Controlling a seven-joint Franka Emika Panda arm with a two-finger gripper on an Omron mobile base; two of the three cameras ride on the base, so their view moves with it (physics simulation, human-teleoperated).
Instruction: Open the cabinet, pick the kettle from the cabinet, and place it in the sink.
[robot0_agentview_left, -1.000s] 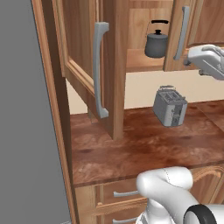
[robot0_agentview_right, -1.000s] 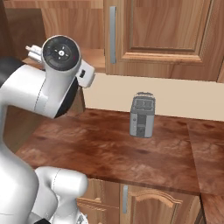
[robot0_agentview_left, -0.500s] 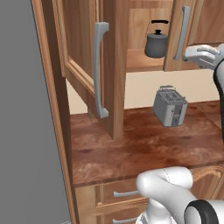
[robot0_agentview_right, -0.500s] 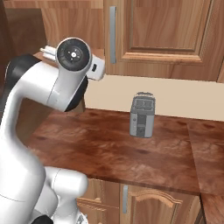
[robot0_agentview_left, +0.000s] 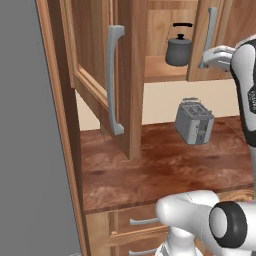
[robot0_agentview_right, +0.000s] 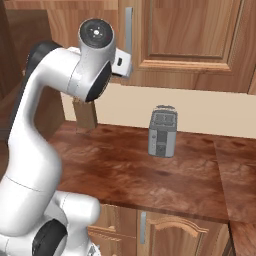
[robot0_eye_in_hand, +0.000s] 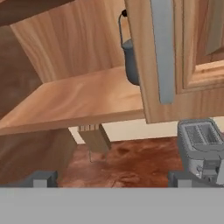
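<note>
1. Gripper jaws stand spread wide with nothing between them; both dark finger tips rise far apart at the bottom of the hand view, ready for a reach rather than a hold.
2. Raised to shelf height, the hand sits just beside the grey bar handle of the right door; whether it touches that handle I cannot tell.
3. That right door looks closed or nearly so, which is why, in the hand view, it covers part of the kettle so that only a sliver of body and handle shows past its edge.
4. From the left base view the kettle stands upright on the wooden shelf inside the cabinet, at the shelf's right part, close behind the right door.
5. Swung well out over the counter, the left door leaves the left half of the shelf bare and reachable; this is the way in, I judge.
6. Below, a silver toaster stands on the reddish-brown countertop, well under the shelf and apart from the arm's path.
7. My judgement: opening is half done, and either the right door must swing aside or the hand must enter from the open left side to reach the kettle.
</note>
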